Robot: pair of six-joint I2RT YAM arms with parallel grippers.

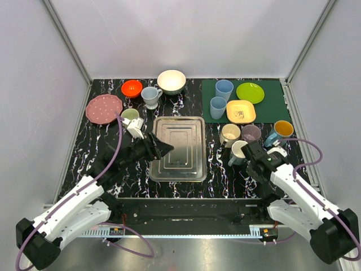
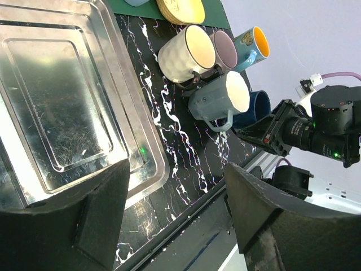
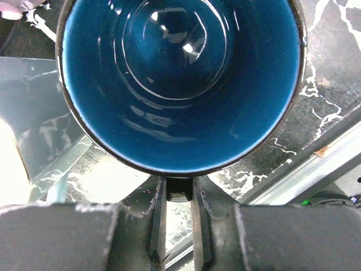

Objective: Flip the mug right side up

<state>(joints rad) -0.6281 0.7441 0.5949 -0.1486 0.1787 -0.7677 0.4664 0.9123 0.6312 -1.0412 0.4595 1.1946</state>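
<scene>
**A:** Surface and enclosure, top view?

**B:** The table [image 1: 217, 169] is black stone-look with white veining. Plain white walls [image 1: 186, 34] stand on three sides, and grey metal posts [image 1: 66, 39] run up the back corners. A dark rail [image 1: 186, 212] runs along the 6 o'clock edge between the arm bases.

**A:** Fixed items?

**B:** The steel tray [image 1: 183, 152] is at centre, bare and scuffed. The green mat [image 1: 273, 110] is at 1 to 2 o'clock and carries cups and plates. The pink plate [image 1: 104, 108] is at 10 o'clock. A cluster of mugs stands at 3 o'clock.

**A:** Task item?

**B:** The dark blue mug [image 3: 180, 84] is at 4 o'clock, off the mat and just beside the grey mug [image 2: 217, 101]. Its glossy blue inside faces straight into the right wrist camera. I cannot tell whether it is upright or tilted.

**A:** Right pincer?

**B:** The right gripper [image 3: 178, 195] is nearly closed. Its fingers stand a narrow slit apart and pinch a dark part at the mug's lower rim. I cannot tell whether that part is the handle or the wall.

**A:** Left?

**B:** The left gripper [image 2: 175, 209] is spread wide with nothing between its fingers. It hangs over the tray's 9 o'clock side and points toward 3 o'clock.
</scene>
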